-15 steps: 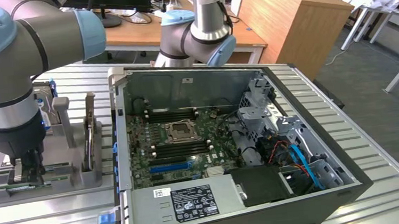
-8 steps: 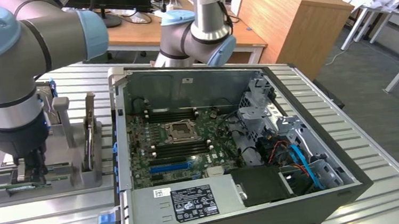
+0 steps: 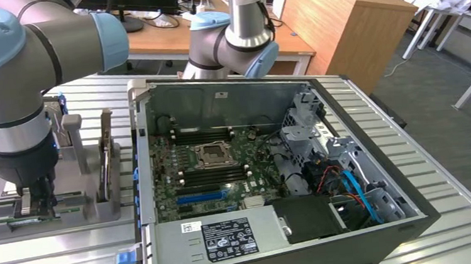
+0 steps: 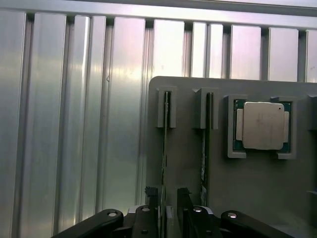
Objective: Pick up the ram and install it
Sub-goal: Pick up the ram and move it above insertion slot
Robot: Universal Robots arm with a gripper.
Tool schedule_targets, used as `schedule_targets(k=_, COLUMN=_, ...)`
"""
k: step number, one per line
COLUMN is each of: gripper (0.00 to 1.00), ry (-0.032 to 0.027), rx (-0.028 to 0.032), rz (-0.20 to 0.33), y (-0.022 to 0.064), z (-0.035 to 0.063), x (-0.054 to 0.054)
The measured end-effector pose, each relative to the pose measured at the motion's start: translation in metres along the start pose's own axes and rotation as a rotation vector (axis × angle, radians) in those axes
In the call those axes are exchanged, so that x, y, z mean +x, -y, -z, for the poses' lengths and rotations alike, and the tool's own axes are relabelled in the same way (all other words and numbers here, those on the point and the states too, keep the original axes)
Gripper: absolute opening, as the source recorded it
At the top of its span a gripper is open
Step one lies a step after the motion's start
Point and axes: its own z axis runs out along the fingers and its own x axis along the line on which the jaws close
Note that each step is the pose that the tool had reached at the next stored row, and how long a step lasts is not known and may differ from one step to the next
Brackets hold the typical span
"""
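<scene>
Two ram sticks (image 4: pixel 165 144), one processor (image 4: pixel 262 125), one grey holder (image 4: pixel 188 163) and one open computer case (image 3: pixel 216 102).

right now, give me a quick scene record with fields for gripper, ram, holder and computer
gripper: gripper open, low over the holder, fingers either side of one ram stick
ram: that stick stands on edge in its slot, not lifted; second stick beside it
holder: gray, on the slatted table; also carries a processor chip
computer: case open, motherboard exposed
</scene>
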Motion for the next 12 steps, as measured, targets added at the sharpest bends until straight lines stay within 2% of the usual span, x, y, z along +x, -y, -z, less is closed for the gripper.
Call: schedule_targets(k=12, gripper=0.30, ry=0.0000, rx=0.0000, rz=0.000, y=0.0000, z=-0.0024, x=0.0024)
